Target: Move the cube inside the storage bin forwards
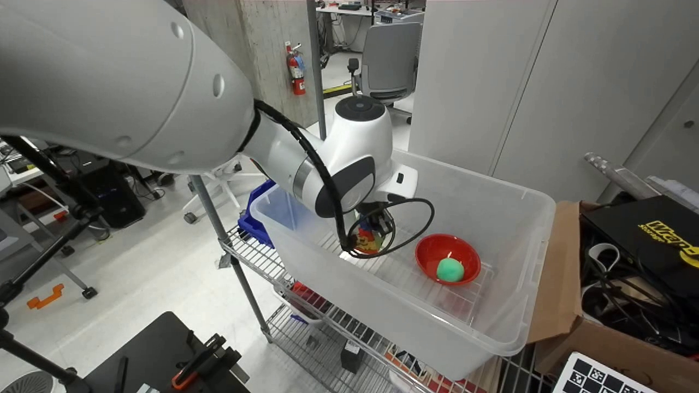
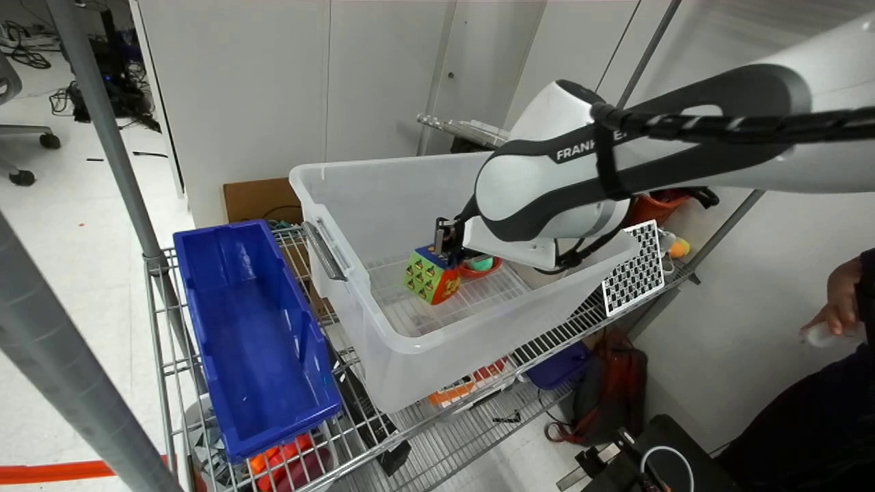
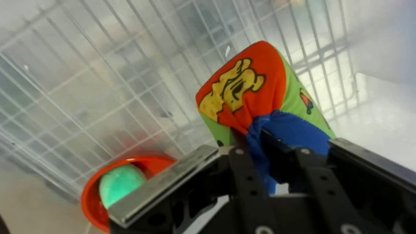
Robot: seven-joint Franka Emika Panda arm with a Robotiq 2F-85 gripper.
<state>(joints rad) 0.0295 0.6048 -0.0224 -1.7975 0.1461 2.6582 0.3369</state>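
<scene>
My claw [image 3: 258,151] pinches the puckered cloth cube [image 3: 261,94], inside a rectangular translucent plastic bin [image 1: 393,316], round glossy red bowl [image 1: 448,245] nearby

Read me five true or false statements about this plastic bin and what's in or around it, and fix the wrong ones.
1. Inside the storage bin, the gripper is closed on the cube. True.
2. The green ball lies in the red bowl. True.
3. The red bowl stands outside the storage bin. False: it is inside.
4. A blue container stands beside the storage bin. True.
5. The cube lies in the red bowl. False: they are apart.
</scene>
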